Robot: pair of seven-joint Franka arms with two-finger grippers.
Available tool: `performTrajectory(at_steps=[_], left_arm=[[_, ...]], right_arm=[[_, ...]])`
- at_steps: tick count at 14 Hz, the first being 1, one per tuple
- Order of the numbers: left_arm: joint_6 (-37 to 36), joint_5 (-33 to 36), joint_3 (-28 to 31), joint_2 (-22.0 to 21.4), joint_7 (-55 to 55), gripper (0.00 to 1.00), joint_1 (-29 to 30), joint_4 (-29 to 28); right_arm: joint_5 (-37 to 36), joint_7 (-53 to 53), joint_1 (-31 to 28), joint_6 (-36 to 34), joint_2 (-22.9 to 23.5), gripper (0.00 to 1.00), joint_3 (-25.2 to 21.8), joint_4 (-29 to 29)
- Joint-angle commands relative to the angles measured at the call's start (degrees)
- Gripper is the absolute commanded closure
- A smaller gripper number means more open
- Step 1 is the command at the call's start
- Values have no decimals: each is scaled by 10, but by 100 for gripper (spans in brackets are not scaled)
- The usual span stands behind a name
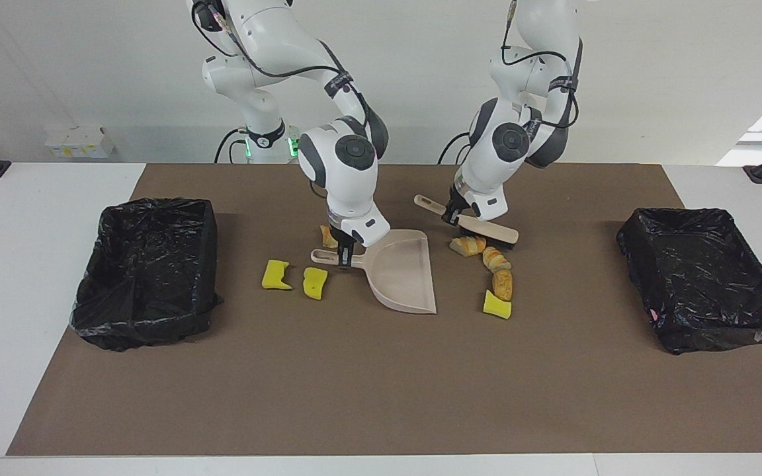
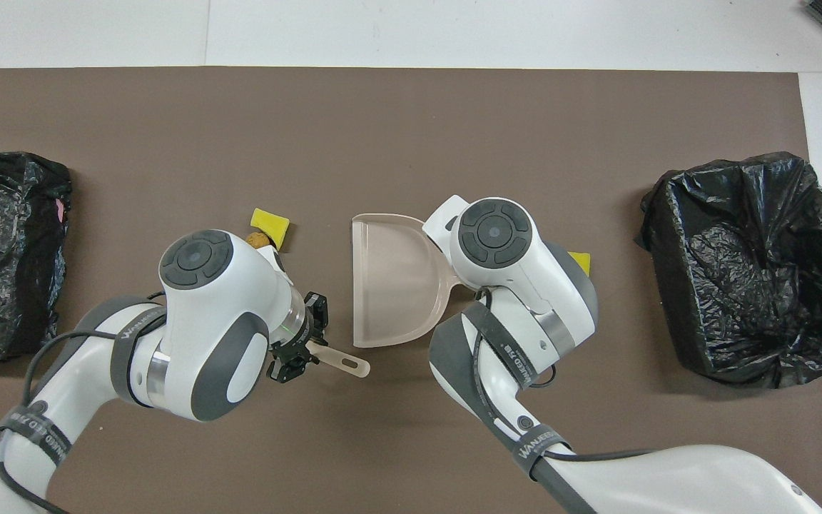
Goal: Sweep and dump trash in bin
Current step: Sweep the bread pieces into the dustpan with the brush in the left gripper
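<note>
Brown mat (image 1: 354, 383) on a white table, two black-lined bins: one bin (image 1: 146, 271) at the right arm's end, the other bin (image 1: 705, 277) at the left arm's end. Beige dustpan (image 1: 401, 271) at mid-mat, flat on the mat, its handle clamped by the right gripper (image 1: 344, 254). Beige brush (image 1: 480, 228) clasped at its handle by the left gripper (image 1: 452, 215), fingers closed on it; brush head low, just above or touching the nearest bread-like lump, contact not certain. Trash, group one: a striped bread-like lump (image 1: 467, 244), a second lump (image 1: 495, 259), a third lump (image 1: 503, 284) and a yellow sponge chunk (image 1: 497, 305), in a row beside the dustpan's open mouth toward the left arm's end. Trash, group two: two yellow sponge chunks (image 1: 276, 275) (image 1: 315, 283) beside the dustpan handle toward the right arm's end, plus a small bread-like piece (image 1: 327, 237) nearer the robots, partly hidden by the right gripper.
</note>
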Motion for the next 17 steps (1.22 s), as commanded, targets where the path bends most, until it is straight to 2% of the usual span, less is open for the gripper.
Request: performTrajectory(at_steps=[1,3,7,10,12,15,17], left_arm=[[1,3,-4,23,91,100,8,29],[-1,4,-4,19,252,100,3,23],[-19,6,-4,5,445,100,-2,5],[-5,5,-5,-9,591,100,-31,-15],[5,4,-8,-8,598,100,-43,-15],[54,-1,-8,-1,595,100,-94,2],[50,-3,-8,-2,594,100,-89,20]], right_arm=[[-7,22,0,13,-5,100,2,-14],[-7,22,0,12,-5,100,2,-14],[-7,23,0,10,-5,100,1,-14],[-7,23,0,10,-4,100,2,-14],[-7,23,0,10,-4,100,1,-14],[-7,23,0,10,-4,100,2,-14],[-7,27,0,10,-4,100,1,-14]])
